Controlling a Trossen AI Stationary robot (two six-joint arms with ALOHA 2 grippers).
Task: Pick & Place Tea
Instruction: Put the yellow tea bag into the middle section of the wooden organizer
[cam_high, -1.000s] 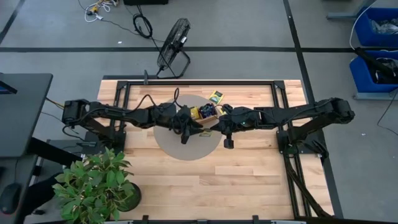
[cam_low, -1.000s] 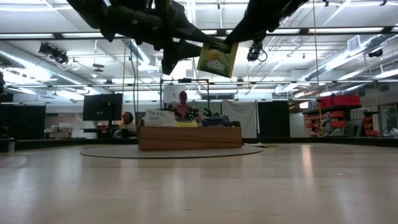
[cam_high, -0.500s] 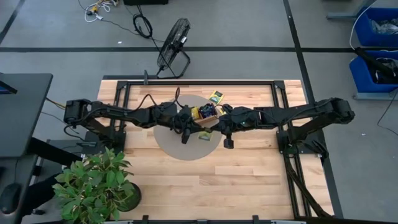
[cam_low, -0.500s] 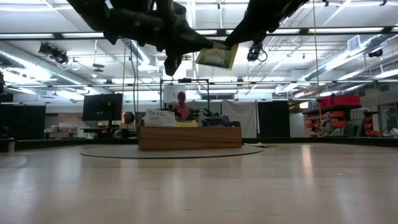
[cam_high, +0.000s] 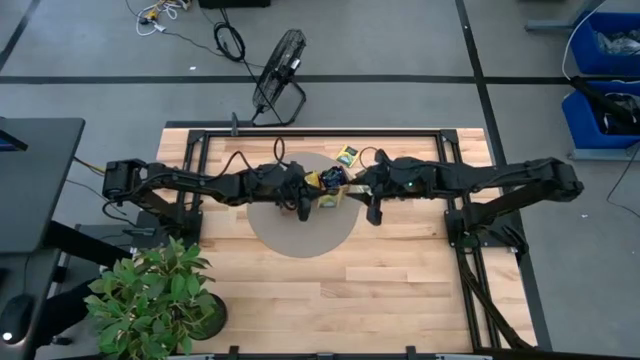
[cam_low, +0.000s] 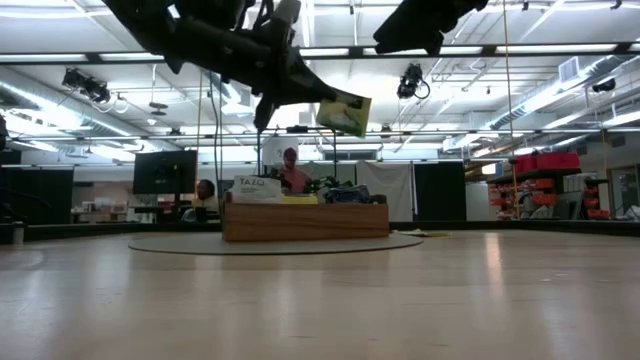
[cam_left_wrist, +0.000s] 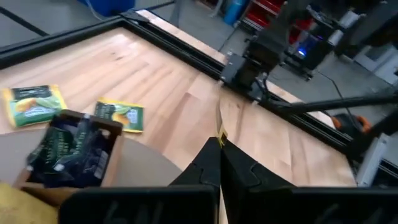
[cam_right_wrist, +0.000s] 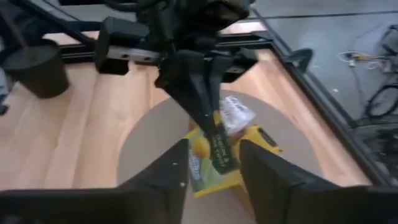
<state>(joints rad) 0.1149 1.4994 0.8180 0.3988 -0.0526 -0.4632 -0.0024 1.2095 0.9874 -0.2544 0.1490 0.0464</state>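
Left gripper is pinched shut on a green-yellow tea packet, up in the air over the wooden tray.

Right gripper hangs open just beside; I'd lower gently toward the tray's left part, away from the loose packets on the table by its far edge.

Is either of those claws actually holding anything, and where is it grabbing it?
The left gripper pinches a green-yellow tea packet by its edge, up in the air. The right gripper is open, holding nothing.
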